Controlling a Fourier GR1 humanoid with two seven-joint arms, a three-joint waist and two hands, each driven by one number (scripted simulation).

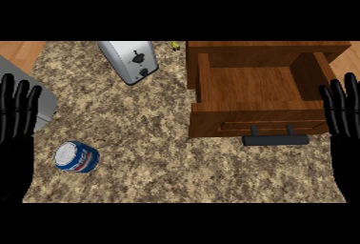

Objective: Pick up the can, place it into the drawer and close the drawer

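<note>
A blue can (77,157) with a white top and a red stripe lies on the speckled counter at the lower left. My left hand (15,119) rests open at the left edge, fingers up, just left of and above the can without touching it. The wooden drawer (256,125) stands pulled open at the upper right, its inside bare, with a dark handle (275,139) on its front. At the right edge my right hand (343,116) rests open, fingers up, beside the drawer's right side.
A silver toaster (129,60) stands at the back, left of the drawer. A grey object shows at the far left behind my left hand. A small yellow-green item (175,45) sits near the drawer's back corner.
</note>
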